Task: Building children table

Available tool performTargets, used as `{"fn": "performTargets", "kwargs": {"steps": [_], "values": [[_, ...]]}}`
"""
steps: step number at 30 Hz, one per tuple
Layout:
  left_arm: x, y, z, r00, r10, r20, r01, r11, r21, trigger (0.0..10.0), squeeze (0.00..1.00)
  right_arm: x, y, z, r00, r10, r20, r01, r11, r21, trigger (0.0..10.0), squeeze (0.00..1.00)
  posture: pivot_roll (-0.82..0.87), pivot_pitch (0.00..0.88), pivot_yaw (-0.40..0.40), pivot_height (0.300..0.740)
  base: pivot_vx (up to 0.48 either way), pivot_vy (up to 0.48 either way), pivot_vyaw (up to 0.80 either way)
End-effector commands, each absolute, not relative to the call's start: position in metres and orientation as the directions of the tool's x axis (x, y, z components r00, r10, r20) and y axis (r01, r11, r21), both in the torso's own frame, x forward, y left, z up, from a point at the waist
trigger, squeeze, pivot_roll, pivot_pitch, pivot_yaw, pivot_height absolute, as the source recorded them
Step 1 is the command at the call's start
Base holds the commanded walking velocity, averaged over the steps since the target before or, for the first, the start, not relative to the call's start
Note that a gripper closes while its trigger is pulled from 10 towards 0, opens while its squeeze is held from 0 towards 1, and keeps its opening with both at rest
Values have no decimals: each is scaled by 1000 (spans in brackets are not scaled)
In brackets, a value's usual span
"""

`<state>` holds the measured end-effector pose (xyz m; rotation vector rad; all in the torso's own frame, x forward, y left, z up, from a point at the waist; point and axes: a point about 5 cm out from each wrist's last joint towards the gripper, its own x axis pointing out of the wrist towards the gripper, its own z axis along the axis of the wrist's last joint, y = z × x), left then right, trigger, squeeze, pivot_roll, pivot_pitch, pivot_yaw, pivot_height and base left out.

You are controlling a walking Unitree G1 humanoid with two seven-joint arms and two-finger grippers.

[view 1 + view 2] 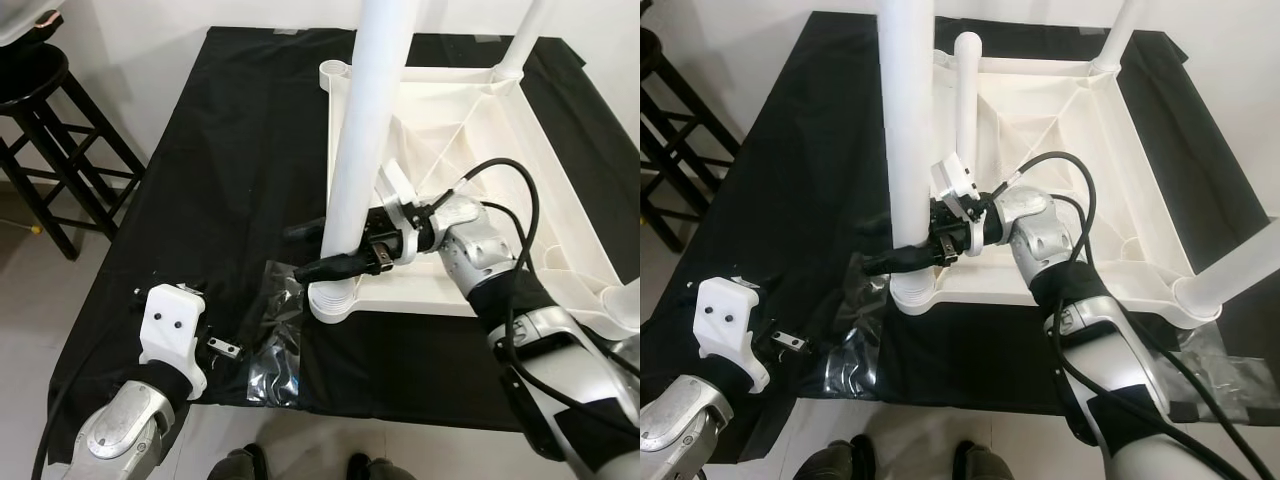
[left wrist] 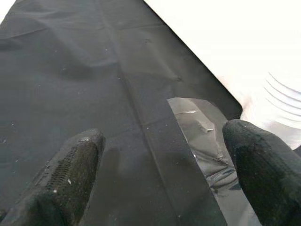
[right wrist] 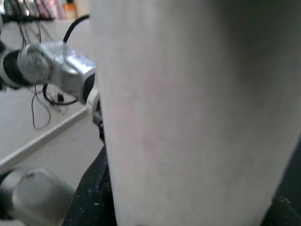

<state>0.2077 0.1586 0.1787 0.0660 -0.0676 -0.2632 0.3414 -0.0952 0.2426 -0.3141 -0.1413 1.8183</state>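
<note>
Right gripper (image 1: 325, 250) is closed around the lower part of a white table leg (image 1: 365, 140), 1 black finger on each side, just above the corner socket where the leg stands upright. The upturned white tabletop (image 1: 560, 210) lies on a black cloth (image 1: 230, 150), with other legs seated at further corners. Left gripper (image 2: 160, 165) is held spread apart with nothing between its fingers, low over the cloth beside a clear plastic bag (image 1: 277, 345). A dark stool (image 1: 45, 140) stands off the robot's left.
</note>
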Motion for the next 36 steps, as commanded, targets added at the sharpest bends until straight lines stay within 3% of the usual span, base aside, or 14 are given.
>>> {"fn": "performTargets", "kwargs": {"steps": [1, 7, 17, 18, 20, 21, 29, 31, 36], "values": [[204, 157, 178, 962, -268, 52, 265, 962, 62, 10000, 0, 340, -110, 198, -211, 913, -348, -954, -271, -132, 10000, 0, 101, 283, -39, 740, 0, 0, 0], [205, 158, 178, 962, -268, 50, 265, 962, 62, 10000, 0, 342, -112, 195, -195, 870, -453, -931, -309, -193, 10000, 0, 99, 280, -39, 740, 0, 0, 0], [206, 157, 178, 962, -270, 50, 267, 962, 62, 10000, 0, 344, -109, 196, -177, 879, -443, -934, -292, -205, 10000, 0, 98, 284, -36, 740, 0, 0, 0], [207, 157, 178, 961, -271, 52, 268, 962, 59, 10000, 0, 347, -107, 198, -112, 917, -383, -954, -207, -216, 10000, 0, 89, 284, -39, 740, 0, 0, 0], [207, 157, 178, 961, -271, 52, 268, 962, 59, 10000, 0, 347, -107, 198, -112, 917, -383, -954, -207, -216, 10000, 0, 89, 284, -39, 740, 0, 0, 0], [207, 157, 178, 961, -270, 54, 267, 962, 57, 10000, 0, 349, -106, 201, -57, 953, -298, -970, -124, -210, 10000, 0, 89, 283, -37, 740, 0, 0, 0], [208, 158, 178, 961, -271, 54, 268, 962, 56, 10000, 0, 351, -106, 202, -24, 985, -171, -984, -53, -168, 10000, 0, 90, 282, -34, 740, 0, 0, 0], [208, 159, 178, 961, -272, 52, 269, 961, 57, 10000, 0, 354, -113, 202, 5, 995, -100, -995, -5, -99, 10000, 0, 90, 281, -32, 740, 0, 0, 0], [209, 159, 178, 961, -272, 51, 269, 961, 58, 10000, 0, 356, -118, 201, 33, 996, -77, -998, 28, -62, 10000, 0, 90, 281, -32, 740, 0, 0, 0]]}}
